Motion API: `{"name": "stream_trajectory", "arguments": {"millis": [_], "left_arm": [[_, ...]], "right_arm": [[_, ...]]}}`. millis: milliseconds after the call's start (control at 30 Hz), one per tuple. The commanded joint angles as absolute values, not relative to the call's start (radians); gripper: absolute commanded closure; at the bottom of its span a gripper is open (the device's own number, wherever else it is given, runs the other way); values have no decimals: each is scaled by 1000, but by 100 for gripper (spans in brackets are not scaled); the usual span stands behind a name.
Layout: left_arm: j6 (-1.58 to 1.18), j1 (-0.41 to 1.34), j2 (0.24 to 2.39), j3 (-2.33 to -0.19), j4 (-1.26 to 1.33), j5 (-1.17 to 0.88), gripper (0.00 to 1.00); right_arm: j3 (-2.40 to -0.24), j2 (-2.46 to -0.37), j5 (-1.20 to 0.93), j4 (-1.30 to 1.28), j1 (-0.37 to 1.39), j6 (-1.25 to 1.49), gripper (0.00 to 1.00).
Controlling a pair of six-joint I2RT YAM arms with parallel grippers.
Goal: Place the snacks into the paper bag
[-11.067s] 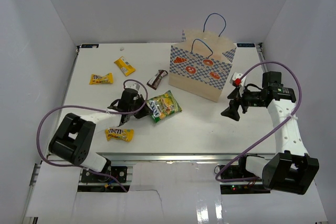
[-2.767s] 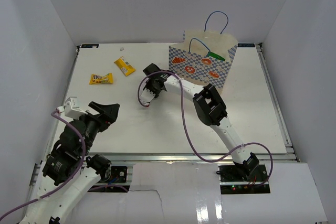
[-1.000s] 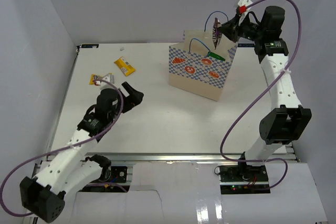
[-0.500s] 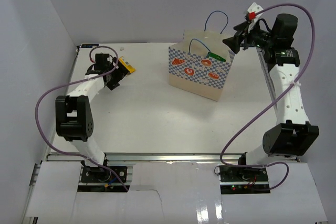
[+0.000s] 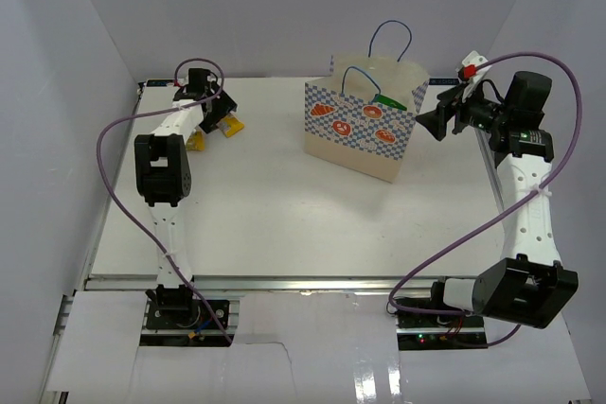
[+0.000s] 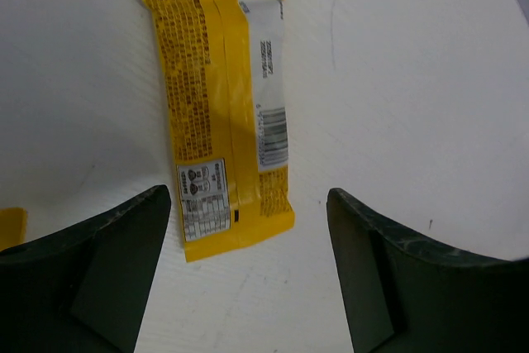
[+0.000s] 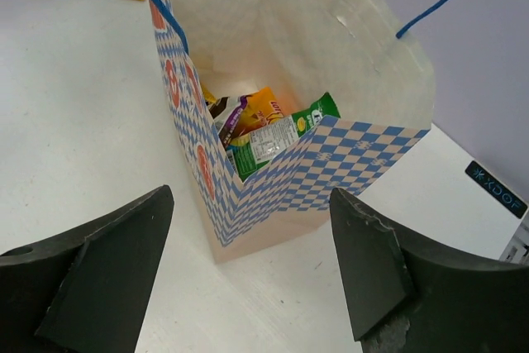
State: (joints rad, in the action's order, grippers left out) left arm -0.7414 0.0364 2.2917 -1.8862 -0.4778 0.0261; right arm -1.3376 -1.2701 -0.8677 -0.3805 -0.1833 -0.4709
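The paper bag [image 5: 363,134] stands upright at the back centre of the table. In the right wrist view its mouth [image 7: 273,55] is open, and a green-yellow bag [image 7: 285,134], an orange pouch [image 7: 264,107] and a dark brown wrapper [image 7: 231,117] lie inside. My right gripper [image 5: 434,123] hovers open and empty just right of the bag [image 7: 248,274]. At the far left my left gripper [image 5: 210,118] is open above a yellow candy pack [image 6: 223,105] lying flat, its fingers [image 6: 99,270] on either side of the pack's near end. A second yellow pack [image 5: 196,142] lies beside it.
White walls close in the table on the left, back and right. Blue cord handles [image 5: 388,35] rise above the bag. The left arm's purple cable [image 5: 118,196] loops over the left of the table.
The right gripper opened above the bag, the brown wrapper it held is gone from it, and it drew back to the right and lower. The left arm swung to the far left over the yellow packs.
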Motion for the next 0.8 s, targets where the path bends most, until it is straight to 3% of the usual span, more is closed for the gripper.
{"name": "stream_trajectory", "arguments": {"millis": [0,300,500,533,567,600,767], "left_arm": [[-736,34,2315,-1991,-560,98,13],[-701,38,2416,-2108,-615,103,17],[-661,57,2477,-2134,-666,123,34],[-655,61,2480,-2129,-675,132,42],[-650,61,2483,-2123,-675,133,42],[-644,61,2482,-2114,-676,135,50],[-614,61,2444,-2076,-655,127,69]], "right_arm": [[-1333,-1272,-893,-400,-195,-445,18],[-1339,-1296,-877,-394,-198,-416,18],[-1332,-1290,-893,-393,-199,-405,18],[-1331,-1290,-893,-393,-198,-400,19],[-1331,-1289,-896,-393,-198,-400,19],[-1333,-1289,-900,-396,-198,-400,19],[-1342,-1287,-933,-396,-198,-399,20]]}}
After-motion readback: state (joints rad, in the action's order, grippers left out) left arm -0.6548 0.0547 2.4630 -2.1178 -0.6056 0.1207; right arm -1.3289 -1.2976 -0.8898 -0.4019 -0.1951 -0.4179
